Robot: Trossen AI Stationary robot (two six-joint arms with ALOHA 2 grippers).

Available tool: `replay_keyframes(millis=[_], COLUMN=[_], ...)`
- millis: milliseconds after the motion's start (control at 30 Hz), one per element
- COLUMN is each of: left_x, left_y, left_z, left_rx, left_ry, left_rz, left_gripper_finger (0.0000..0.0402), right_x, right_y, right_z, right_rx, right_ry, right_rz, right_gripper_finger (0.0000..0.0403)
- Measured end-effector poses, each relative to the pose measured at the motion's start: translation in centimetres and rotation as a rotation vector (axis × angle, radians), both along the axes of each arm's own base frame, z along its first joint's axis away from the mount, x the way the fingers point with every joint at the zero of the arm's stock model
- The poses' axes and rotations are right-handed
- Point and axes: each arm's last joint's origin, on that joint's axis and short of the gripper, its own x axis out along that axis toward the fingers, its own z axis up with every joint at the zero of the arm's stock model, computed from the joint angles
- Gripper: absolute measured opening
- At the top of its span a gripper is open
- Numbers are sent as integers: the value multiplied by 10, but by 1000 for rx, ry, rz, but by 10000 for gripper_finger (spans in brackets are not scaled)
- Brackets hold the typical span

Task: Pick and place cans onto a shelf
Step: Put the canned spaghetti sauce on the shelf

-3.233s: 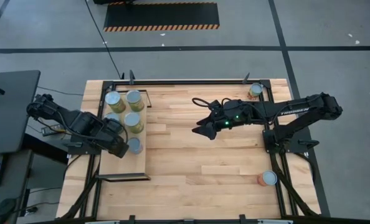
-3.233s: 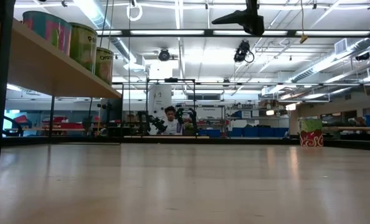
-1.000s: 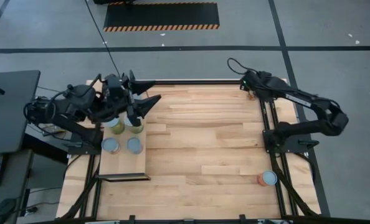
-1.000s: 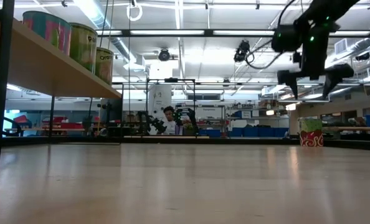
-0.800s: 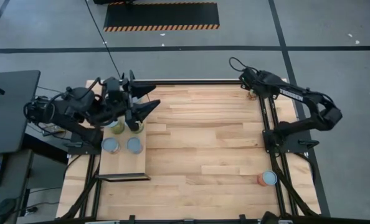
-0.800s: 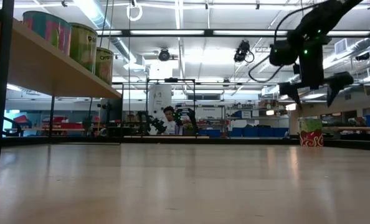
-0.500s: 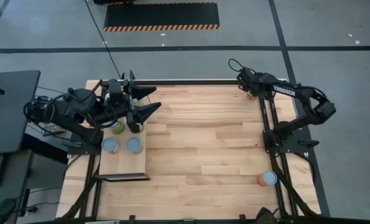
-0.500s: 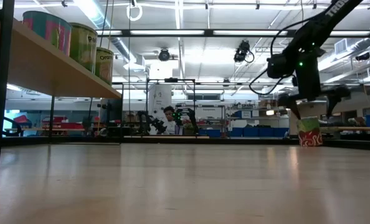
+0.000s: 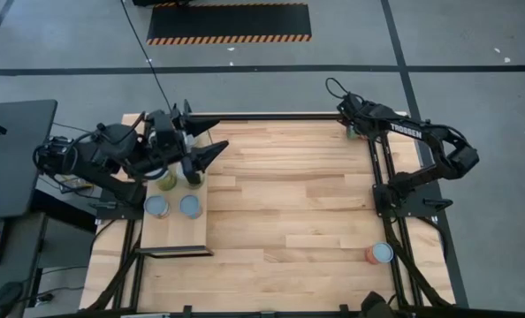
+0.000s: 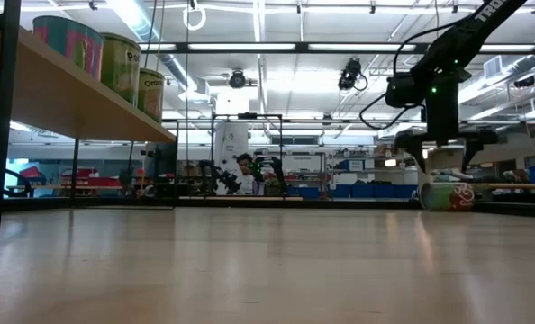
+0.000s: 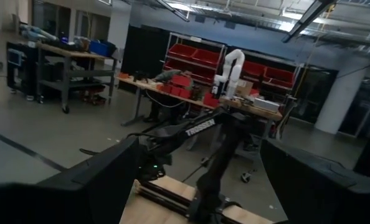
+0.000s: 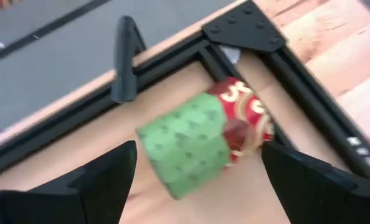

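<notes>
A green and red can [image 12: 185, 146] lies on its side on the tabletop in the far right corner, also seen in the low view [image 10: 446, 196]. My right gripper [image 12: 199, 163] hangs open just above it [image 10: 441, 153], a finger on either side, not touching. My left gripper [image 9: 208, 141] is open and empty, held above the far end of the shelf [image 9: 176, 231]. Several cans [image 9: 157, 206] stand on the shelf, some partly hidden under the left arm. In the low view the shelf [image 10: 69, 94] shows at the left with three cans [image 10: 122, 63] on it.
An orange-red can [image 9: 379, 254] stands at the table's near right edge. Black frame rails [image 12: 172, 59] run close around the lying can at the corner. The middle of the wooden tabletop [image 9: 289, 203] is bare. A person sits in the room behind the table [image 10: 246, 175].
My right gripper has come down over the far right corner, staying open. The can there has tipped from upright onto its side. My left arm has risen and moved over the far end of the shelf.
</notes>
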Motion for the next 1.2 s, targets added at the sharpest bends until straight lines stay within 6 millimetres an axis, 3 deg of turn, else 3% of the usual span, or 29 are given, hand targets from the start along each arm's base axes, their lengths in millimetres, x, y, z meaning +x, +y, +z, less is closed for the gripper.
replay_keyframes(millis=[133,333,533,933,1200], left_x=[1,2,1,-1,-4], left_y=[5,12,13,13,14], left_z=[0,-4,-7,-13,-13], left_rx=[2,12,20,-15,-18], left_ry=[2,40,78,126,131], left_rz=[26,54,52,49,49], left_gripper_finger=[343,343,343,343,343], right_x=[2,9,5,5,6], right_y=[0,4,-14,-27,-26], right_z=[1,0,-14,-46,-49], right_rx=[-8,-65,-22,70,96], right_ry=[-110,-311,-454,-418,-360], right_rz=[-70,-350,-524,-634,-553], right_gripper_finger=[348,348,348,348,347])
